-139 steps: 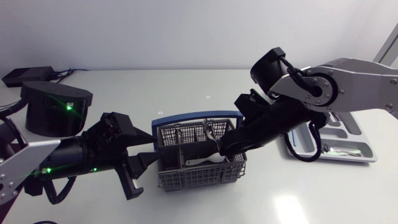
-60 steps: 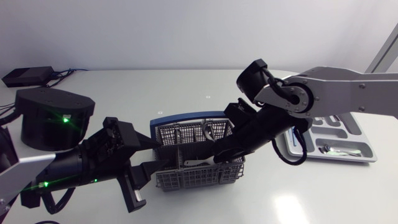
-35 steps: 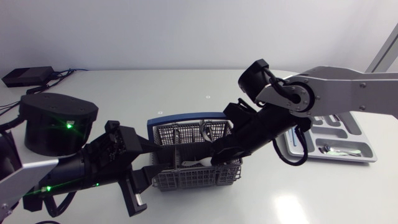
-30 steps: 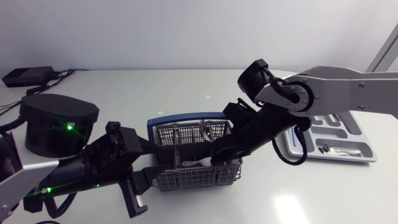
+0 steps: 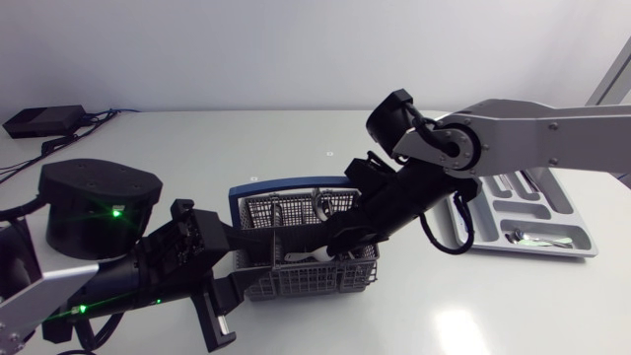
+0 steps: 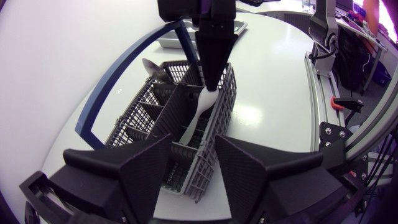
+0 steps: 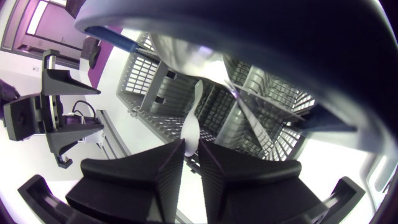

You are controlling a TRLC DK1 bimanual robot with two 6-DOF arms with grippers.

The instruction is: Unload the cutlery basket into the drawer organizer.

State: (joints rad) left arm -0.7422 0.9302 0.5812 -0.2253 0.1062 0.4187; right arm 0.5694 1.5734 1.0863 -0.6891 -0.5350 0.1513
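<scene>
Right gripper (image 7: 191, 147) pinches narrow on a white plastic utensil (image 6: 202, 112) inside the cutlery basket (image 6: 217, 134), left gripper (image 6: 193, 150) spread wide astride the basket wall (contact unclear): best to lift straight up past the rim before swinging to the drawer organizer (image 5: 567, 212).

This looks to me like a robotics lab rather than anyone's kitchen. Two machine arms, the left arm (image 5: 108, 286) dotted with small green lights (image 5: 115, 210) and the right arm (image 5: 532, 128) in bare silver-grey metal, work over a plain white table (image 5: 296, 128). A black box (image 5: 44, 120) with cables (image 5: 99, 115) sits on its far corner. The only household things are a cutlery basket (image 5: 296, 212) and a drawer organizer (image 5: 537, 212), set out on the bare tabletop like test props.
</scene>
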